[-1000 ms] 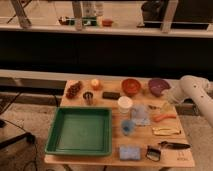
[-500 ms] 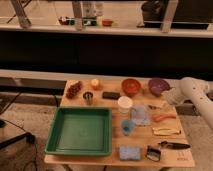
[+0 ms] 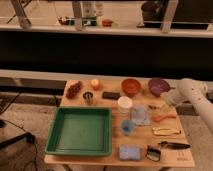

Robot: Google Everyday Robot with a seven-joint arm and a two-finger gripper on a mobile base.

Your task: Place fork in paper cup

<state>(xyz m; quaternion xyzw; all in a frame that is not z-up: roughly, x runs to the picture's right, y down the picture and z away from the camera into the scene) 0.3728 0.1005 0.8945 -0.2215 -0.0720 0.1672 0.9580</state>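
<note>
Hand: your hand [image 3: 166,101] sits low over the right side of the tabletop [image 3: 100,159], just in front of the purple bowl [image 3: 158,86]. It is spread wide, released, with nothing in it.
Arm: the white arm [image 3: 192,95] enters from the right edge and rises up and left, then bends down and left to the hand.
Fork: the fork [image 3: 153,106] reads as a thin grey sliver lying flat on the tabletop, just left of and below the hand and above the orange piece [image 3: 164,117]. You cannot tell whether the hand touches it.
Paper cup: the paper cup [image 3: 124,104] stands upright near the middle of the tabletop, left of the fork and apart from it. The blue cloth [image 3: 140,115] lies beside the cup toward the fork. Nothing shows above the cup's rim.
Neighbours: the small blue cup [image 3: 127,127] is just in front of the paper cup and the green tray [image 3: 80,131] is further left. Neither is your target.
Done: the reach toward the fork looks close to finished, judging by how near the hand is.
Left: close on the fork, lift it, carry it left over the paper cup, and let it drop in.
Progress: early. The fork is not yet lifted and the cup looks empty.
</note>
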